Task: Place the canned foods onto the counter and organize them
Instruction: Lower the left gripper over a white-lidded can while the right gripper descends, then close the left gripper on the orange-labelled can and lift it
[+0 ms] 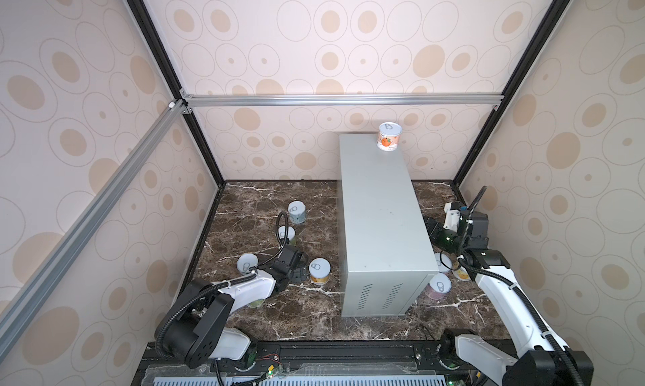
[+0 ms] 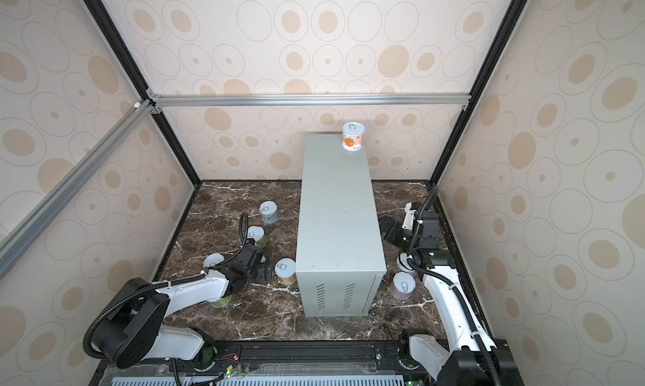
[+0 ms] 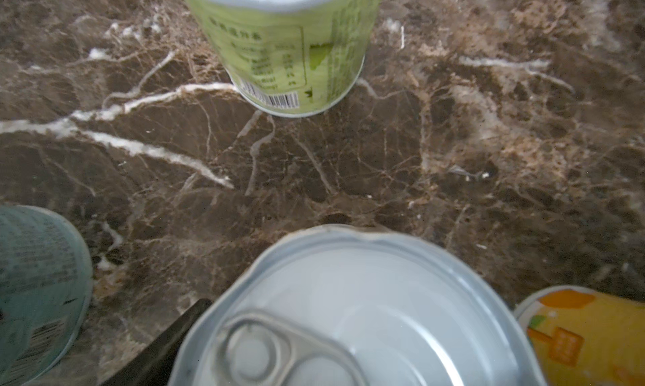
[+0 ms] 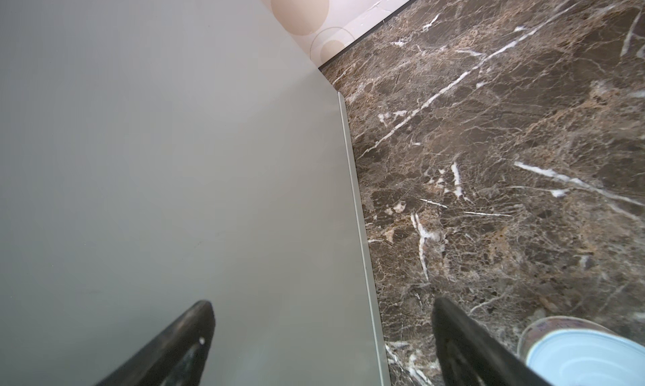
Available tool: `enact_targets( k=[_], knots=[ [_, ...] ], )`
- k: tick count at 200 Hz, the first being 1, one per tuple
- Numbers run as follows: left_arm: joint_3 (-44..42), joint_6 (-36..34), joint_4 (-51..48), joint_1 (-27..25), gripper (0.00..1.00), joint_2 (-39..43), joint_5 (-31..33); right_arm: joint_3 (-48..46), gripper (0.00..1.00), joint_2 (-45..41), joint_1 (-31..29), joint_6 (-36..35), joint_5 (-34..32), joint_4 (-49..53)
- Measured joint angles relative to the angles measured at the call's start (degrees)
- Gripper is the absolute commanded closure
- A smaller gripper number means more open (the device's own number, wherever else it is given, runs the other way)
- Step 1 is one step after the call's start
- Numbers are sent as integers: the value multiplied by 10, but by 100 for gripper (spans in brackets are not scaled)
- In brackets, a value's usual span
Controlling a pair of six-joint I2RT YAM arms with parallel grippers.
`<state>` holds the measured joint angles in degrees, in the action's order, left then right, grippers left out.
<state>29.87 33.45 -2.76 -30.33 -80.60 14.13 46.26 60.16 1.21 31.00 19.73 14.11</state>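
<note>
The counter (image 1: 377, 209) (image 2: 336, 209) is a tall grey box with one orange-labelled can (image 1: 389, 136) upright on its far right corner. Several more cans stand on the marble. My left gripper (image 1: 297, 275) (image 3: 321, 332) points down over a can whose pull-tab lid (image 3: 366, 297) fills the gap. Its jaws stand wide and open, and only one finger (image 3: 167, 346) shows. A yellow can (image 1: 319, 270) (image 3: 586, 339) stands right beside it. My right gripper (image 1: 431, 227) (image 4: 321, 332) is open and empty, beside the counter's right side (image 4: 157, 157).
Left of the counter stand a pale blue can (image 1: 296, 212), a green can (image 1: 287, 235) (image 3: 289, 45) and another can (image 1: 247, 263). A green one (image 1: 256, 302) sits under my left arm. Three cans (image 1: 439, 286) cluster at the counter's near right corner. Walls close in on all sides.
</note>
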Motion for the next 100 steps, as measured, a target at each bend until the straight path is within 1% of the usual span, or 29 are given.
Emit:
enact_targets(
  k=[46,73,100],
  knots=[
    [0,3,17,-1,23,-8,-1,0,1,0,-2,0,0,0],
    [0,4,19,-1,33,-8,2,0,1,0,-3,0,0,0],
    [0,4,18,-1,38,-7,1,0,1,0,-5,0,0,0]
  ],
)
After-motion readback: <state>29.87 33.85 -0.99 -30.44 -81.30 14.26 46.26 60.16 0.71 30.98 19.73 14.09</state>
